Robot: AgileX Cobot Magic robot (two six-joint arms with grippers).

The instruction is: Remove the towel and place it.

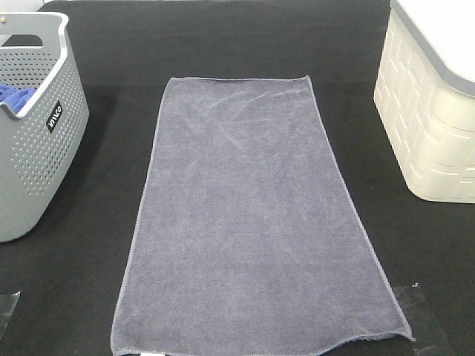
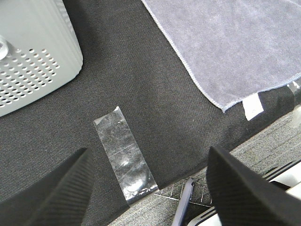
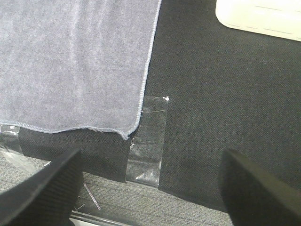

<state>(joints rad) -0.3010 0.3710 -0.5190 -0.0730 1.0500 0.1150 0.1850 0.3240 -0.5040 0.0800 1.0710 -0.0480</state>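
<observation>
The grey-lavender towel (image 1: 249, 222) lies spread flat on the black table mat, long side running from front to back. Its near left corner with a white label shows in the left wrist view (image 2: 235, 52). Its near right corner shows in the right wrist view (image 3: 75, 66). Neither gripper shows in the exterior high view. My left gripper (image 2: 148, 188) is open and empty above the mat, near the front edge, left of the towel. My right gripper (image 3: 150, 188) is open and empty above the mat, right of the towel's corner.
A grey perforated basket (image 1: 33, 133) with a bright blue cloth (image 1: 16, 95) inside stands at the left, also in the left wrist view (image 2: 33, 56). A cream bin (image 1: 430, 111) stands at the right. Clear tape strips (image 2: 124, 153) (image 3: 148, 141) lie by the mat's front edge.
</observation>
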